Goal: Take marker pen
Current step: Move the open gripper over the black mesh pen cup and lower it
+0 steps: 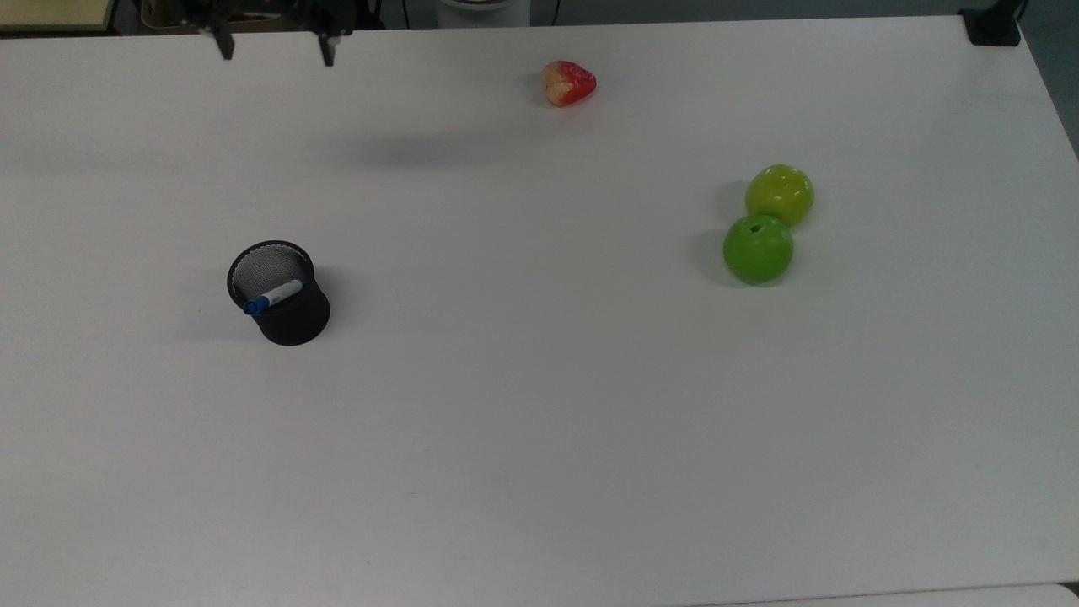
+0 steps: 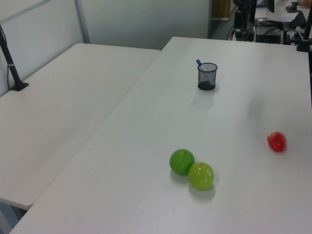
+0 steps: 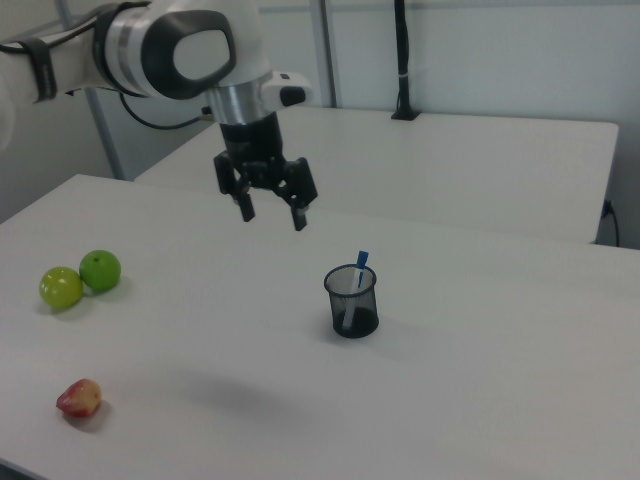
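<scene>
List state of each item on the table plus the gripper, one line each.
gripper: open, in the air above the table, holding nothing
marker pen: leaning in the cup, blue cap up
mesh pen cup: upright
dark green apple: upright, touching the yellow-green one
yellow-green apple: resting on the table
red fruit: lying alone
</scene>
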